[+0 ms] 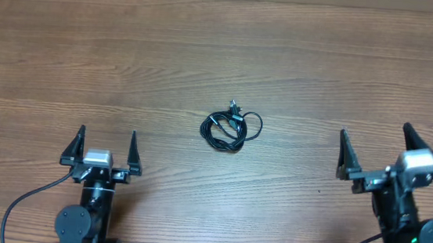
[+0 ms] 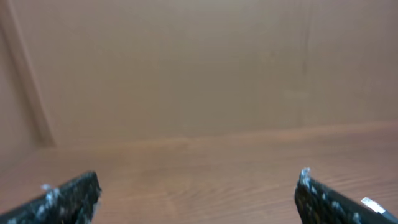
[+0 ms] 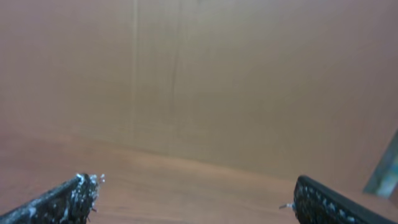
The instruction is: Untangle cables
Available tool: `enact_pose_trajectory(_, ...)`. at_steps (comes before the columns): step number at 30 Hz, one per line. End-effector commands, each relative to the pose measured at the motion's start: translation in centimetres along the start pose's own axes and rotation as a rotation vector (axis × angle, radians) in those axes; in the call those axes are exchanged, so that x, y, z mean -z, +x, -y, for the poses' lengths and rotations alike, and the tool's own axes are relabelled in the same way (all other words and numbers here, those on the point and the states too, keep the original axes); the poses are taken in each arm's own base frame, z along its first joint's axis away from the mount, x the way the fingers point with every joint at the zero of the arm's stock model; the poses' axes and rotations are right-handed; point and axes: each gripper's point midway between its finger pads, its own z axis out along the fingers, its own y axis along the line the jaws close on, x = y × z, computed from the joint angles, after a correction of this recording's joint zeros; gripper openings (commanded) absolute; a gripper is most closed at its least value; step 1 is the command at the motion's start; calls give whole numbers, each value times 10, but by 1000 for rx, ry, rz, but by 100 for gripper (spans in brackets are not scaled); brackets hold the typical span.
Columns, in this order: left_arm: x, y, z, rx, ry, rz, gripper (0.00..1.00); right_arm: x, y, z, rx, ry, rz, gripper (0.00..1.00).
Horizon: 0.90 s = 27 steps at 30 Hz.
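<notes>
Black cables point(image 1: 231, 128) ctr, L gripper point(image 1: 108, 132), R gripper point(image 1: 375, 131) flanking (wide open)

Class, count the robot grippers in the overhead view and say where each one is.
2. The left gripper is at lower left, the right gripper at lower right; both open, either side of the cables at centre.

Wood-grain table point(image 1: 208, 42), brown, grain runs left-right, fills whole overhead view. Wrist views: same table w/ plain brown wall point(image 2: 186, 62) standing at its far edge. Vertical seam point(image 3: 134, 68) in wall, right wrist view. Grey-green strip point(image 3: 384, 169) at right edge there, slanted, too blurred to id.
</notes>
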Motion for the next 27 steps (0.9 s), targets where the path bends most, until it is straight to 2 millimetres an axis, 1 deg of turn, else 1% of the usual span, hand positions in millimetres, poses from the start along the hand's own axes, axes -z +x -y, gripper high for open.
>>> enact_pose_trajectory(1,13,-45,6,117,42,23,100,-2,-30,-7,-5,-68,-40,100)
enact_pose_trajectory(3,20,-61,10,119,68,7,100,-5,-38,-13,-78,-113,-103,100)
enact_pose_trajectory(5,28,-87,20,115,126,35,99,-7,-45,-22,-136,-176,-156,100)
enact_pose_trajectory(8,39,-128,31,121,202,96,100,-3,-55,-51,-186,-361,-219,100)
enact_pose_trajectory(9,41,-136,32,137,210,100,100,0,-57,-59,-201,-416,-235,100)
enact_pose_trajectory(11,42,-144,33,182,217,77,100,8,-62,-77,-232,-533,-256,100)
enact_pose_trajectory(13,42,-146,36,268,235,32,100,17,-64,-91,-253,-631,-259,100)
enact_pose_trajectory(16,40,-150,51,442,323,-43,100,28,-66,-104,-279,-728,-267,100)
enact_pose_trajectory(19,36,-161,67,553,425,-88,100,35,-71,-111,-286,-792,-254,100)
enact_pose_trajectory(23,37,-194,92,630,624,-90,100,43,-77,-119,-289,-863,-233,100)
enact_pose_trajectory(25,38,-206,98,628,691,-66,100,45,-78,-121,-291,-880,-230,100)
enact_pose_trajectory(27,35,-209,100,624,705,-61,100,45,-78,-121,-291,-879,-231,100)
